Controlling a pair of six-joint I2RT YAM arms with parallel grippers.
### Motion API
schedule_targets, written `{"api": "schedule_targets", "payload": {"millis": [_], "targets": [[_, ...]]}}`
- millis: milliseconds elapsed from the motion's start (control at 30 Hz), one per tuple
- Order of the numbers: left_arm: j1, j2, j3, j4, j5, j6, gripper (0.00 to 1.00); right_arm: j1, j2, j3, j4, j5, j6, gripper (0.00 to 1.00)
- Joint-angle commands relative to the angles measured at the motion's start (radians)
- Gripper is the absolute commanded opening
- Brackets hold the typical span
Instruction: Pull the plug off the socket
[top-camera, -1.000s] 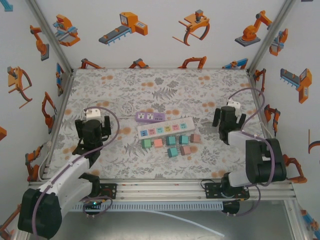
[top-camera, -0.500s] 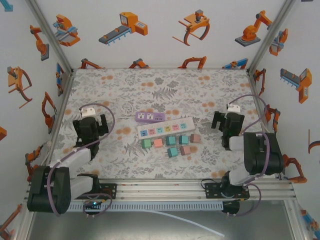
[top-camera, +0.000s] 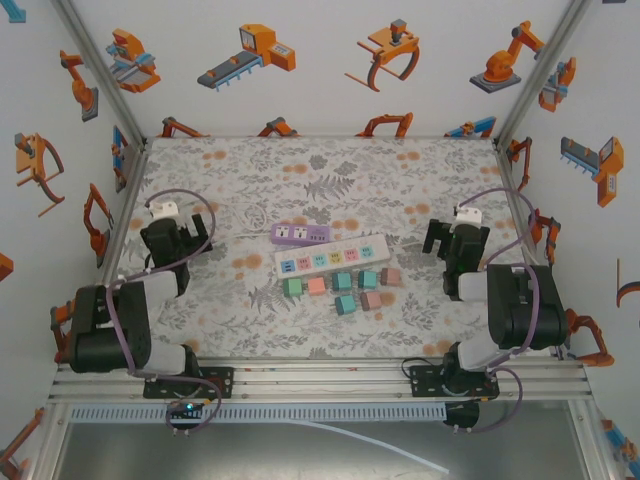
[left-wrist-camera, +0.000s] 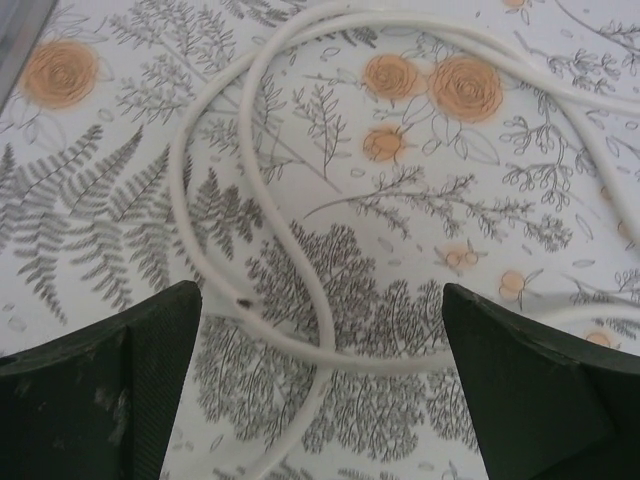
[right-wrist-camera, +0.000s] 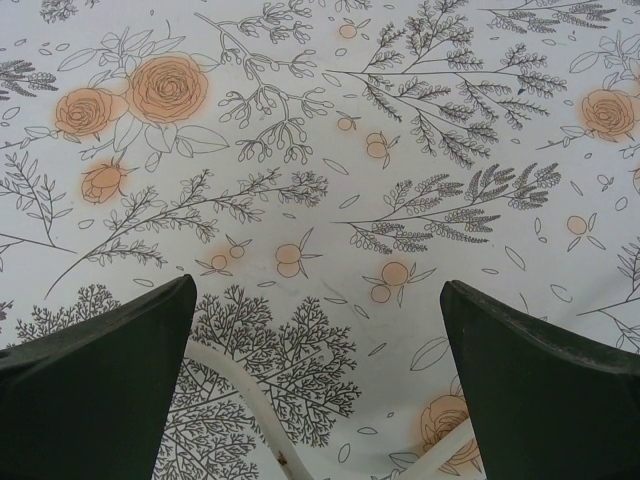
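Note:
A white power strip (top-camera: 330, 255) with coloured sockets lies mid-table, and a shorter purple strip (top-camera: 300, 233) lies just behind it. Several small coloured plug blocks (top-camera: 343, 281) sit loose on the cloth in front of the white strip. No plug sits in a socket. My left gripper (top-camera: 178, 238) hangs at the left of the table, far from the strips, its jaws (left-wrist-camera: 320, 390) open over a looped white cable (left-wrist-camera: 324, 349). At the right my right gripper (top-camera: 457, 240) is equally distant, open (right-wrist-camera: 320, 390) over bare cloth, with a white cable (right-wrist-camera: 251, 406) under it.
The table wears a floral cloth (top-camera: 330, 170) and is boxed in by white walls with orange robot stickers. Aluminium posts (top-camera: 105, 75) stand at the corners. Purple cables arc over both arms. Free room lies behind the strips.
The left arm has lowered its gripper and turned it slightly. The right arm drew back slightly at first, then held still. Both grippers stayed open.

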Motion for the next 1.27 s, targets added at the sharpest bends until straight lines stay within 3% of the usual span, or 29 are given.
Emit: {"api": "schedule_targets", "payload": {"millis": [0,167,233,300,367,400,467,533,600,1233], "targets": [[0.012,0.052,0.089,-0.041,0.114,-0.002,0.99,-0.004,0.003,0.011,0.049,0.006,0.004,0.99],[-0.005,0.083,0.114,-0.056,0.186,0.045,0.99,-0.003,0.003,0.011,0.049,0.003,0.004,0.99],[-0.023,0.070,0.039,0.049,0.168,0.061,0.97,-0.003,0.003,0.011,0.048,0.002,0.002,0.99],[-0.025,0.144,-0.088,0.402,0.171,0.062,0.97,-0.002,0.003,0.012,0.048,0.002,0.002,0.99],[-0.021,0.088,-0.033,0.187,0.144,0.048,0.97,-0.003,0.003,0.012,0.048,0.001,0.002,0.99],[-0.029,0.124,-0.048,0.282,0.137,0.055,0.97,-0.003,0.004,0.012,0.048,0.000,0.002,0.99],[-0.029,0.090,-0.029,0.188,0.138,0.051,0.97,-0.002,0.003,0.012,0.048,-0.001,0.002,0.99],[-0.027,0.113,-0.045,0.264,0.142,0.053,0.97,-0.003,0.003,0.012,0.048,-0.001,0.002,0.99],[-0.032,0.092,-0.035,0.207,0.127,0.055,0.97,-0.003,0.002,0.012,0.048,-0.001,0.001,0.99],[-0.043,0.097,-0.032,0.210,0.108,0.065,0.97,-0.004,-0.001,-0.009,0.080,0.009,0.003,0.99]]}}
